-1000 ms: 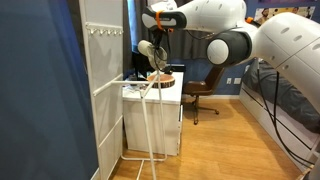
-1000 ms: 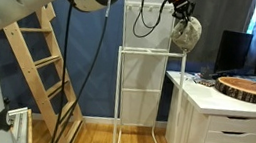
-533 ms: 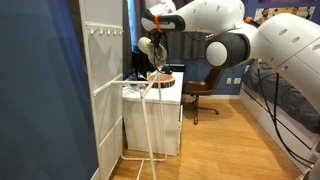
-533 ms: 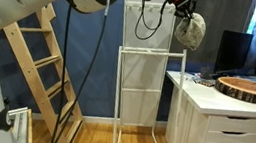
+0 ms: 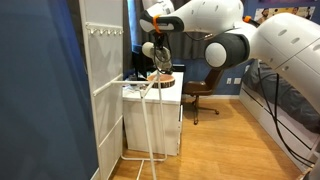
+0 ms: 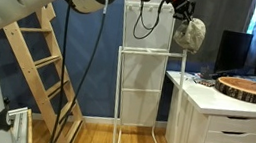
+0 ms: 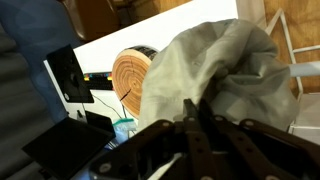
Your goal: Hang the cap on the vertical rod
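A pale grey-beige cap (image 6: 190, 33) hangs from my gripper (image 6: 183, 13), which is shut on its fabric high in the air. It also shows in an exterior view (image 5: 149, 49). In the wrist view the cap (image 7: 222, 62) fills the middle, and the fingertips of my gripper (image 7: 197, 112) are pinched together on it. The cap hangs right above the top of the vertical rod (image 6: 181, 79), the upright post of a white wire rack. The rack's bars (image 7: 300, 69) show beside the cap in the wrist view.
A white drawer cabinet (image 6: 223, 125) stands next to the rack, with a round wood slab (image 6: 248, 89) on top, also seen in the wrist view (image 7: 131, 79). A wooden ladder (image 6: 38, 64) leans at the side. A brown chair (image 5: 201, 92) and a white panel (image 5: 105, 80) are nearby.
My gripper and the cap have shifted slightly sideways toward the cabinet, over the top of the rod. The grip has not changed.
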